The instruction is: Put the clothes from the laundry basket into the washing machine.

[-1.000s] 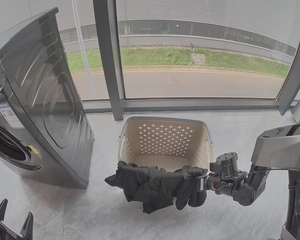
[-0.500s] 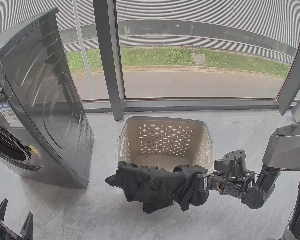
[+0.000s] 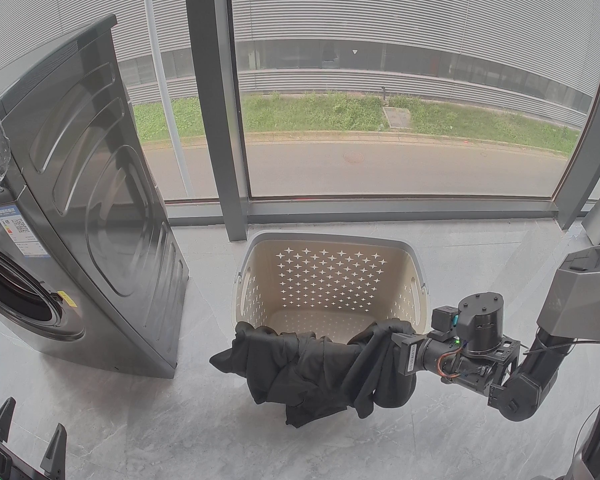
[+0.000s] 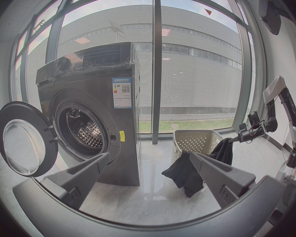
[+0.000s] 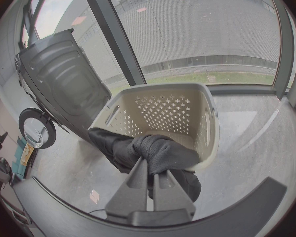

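Eyes on the right pincer: its two grey fingers are pressed together, clamped on a bunched fold of the black cloth garment, and the fabric wells up over the fingertips. From that pinch the garment runs off toward the robot's left. It is draped across the near rim of the cream plastic laundry basket, star-shaped holes in its walls, which sits just beyond the pincer. The stretch of cloth next to the grip is drawn up into a ridge, and a loop sags directly below the pincer. The rest hangs outside the basket's near wall, down toward the pale marbled floor; whether the hem touches it, I cannot tell.

Farther out on the pincer's left, well apart from it, stands the dark grey front-loading washing machine, and the basket lies between the two. The machine's round glass door is swung wide open, and the steel drum is in plain sight. Beyond the pincer, behind both basket and machine, rises the tall window with its dark frames.

Over to the left pincer: fingers spread wide apart, held well up above the floor near the front of the washing machine. It points toward the open drum and is well away from the right pincer and the garment.
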Controlling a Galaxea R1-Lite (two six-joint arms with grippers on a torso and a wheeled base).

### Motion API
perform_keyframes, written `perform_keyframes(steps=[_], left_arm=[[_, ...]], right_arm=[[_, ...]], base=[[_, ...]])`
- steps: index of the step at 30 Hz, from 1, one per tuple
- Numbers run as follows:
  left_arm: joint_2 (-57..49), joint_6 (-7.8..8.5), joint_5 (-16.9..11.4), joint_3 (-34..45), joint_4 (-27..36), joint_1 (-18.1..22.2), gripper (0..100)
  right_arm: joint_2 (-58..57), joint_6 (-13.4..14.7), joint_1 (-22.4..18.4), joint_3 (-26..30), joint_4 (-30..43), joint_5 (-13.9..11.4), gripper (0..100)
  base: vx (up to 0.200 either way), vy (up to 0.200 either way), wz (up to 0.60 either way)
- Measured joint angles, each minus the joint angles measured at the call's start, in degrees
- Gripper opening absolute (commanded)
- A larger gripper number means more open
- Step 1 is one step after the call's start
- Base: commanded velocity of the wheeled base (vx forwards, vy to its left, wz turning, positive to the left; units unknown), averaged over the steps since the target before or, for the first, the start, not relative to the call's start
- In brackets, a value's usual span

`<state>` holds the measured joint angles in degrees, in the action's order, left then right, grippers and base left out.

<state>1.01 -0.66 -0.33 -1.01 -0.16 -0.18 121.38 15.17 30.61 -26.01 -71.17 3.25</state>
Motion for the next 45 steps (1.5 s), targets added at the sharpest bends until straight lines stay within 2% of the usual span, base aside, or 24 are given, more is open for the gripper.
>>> perform_keyframes(steps=[9,16,18,21,25,32,39,45], left_arm=[[0.0,0.06,0.0,0.0,0.0,0.0,100],[0.0,0.12,0.0,0.0,0.0,0.0,100],[0.0,0.11,0.0,0.0,0.0,0.0,100],[0.0,0.23,0.0,0.0,0.0,0.0,100],[0.0,0.28,0.0,0.0,0.0,0.0,100],[0.0,0.22,0.0,0.0,0.0,0.0,100],[0.0,0.09,0.0,0.0,0.0,0.0,100],[0.0,0.00,0.0,0.0,0.0,0.0,100]], right_arm=[[-9.4,-1.5,1.0,1.5,-2.8,0.2,0],[-18.1,-5.3,-0.6,1.3,-3.0,0.6,0],[-19.7,-7.5,-1.8,1.0,-3.0,1.2,0],[-21.8,-9.4,-3.4,0.3,-2.8,4.1,0],[-23.5,-9.8,-4.2,-0.3,-2.5,7.3,0],[-27.2,-10.0,-4.7,-0.5,2.0,10.3,0],[-29.8,-10.0,-4.0,0.0,2.9,10.3,0],[-30.3,-9.9,-3.8,0.4,2.5,10.0,0]], base=[[0.000,0.000,0.00],[0.000,0.000,0.00],[0.000,0.000,0.00],[0.000,0.000,0.00],[0.000,0.000,0.00],[-0.143,0.000,0.00],[-0.029,0.000,0.00],[0.000,0.200,0.00]])
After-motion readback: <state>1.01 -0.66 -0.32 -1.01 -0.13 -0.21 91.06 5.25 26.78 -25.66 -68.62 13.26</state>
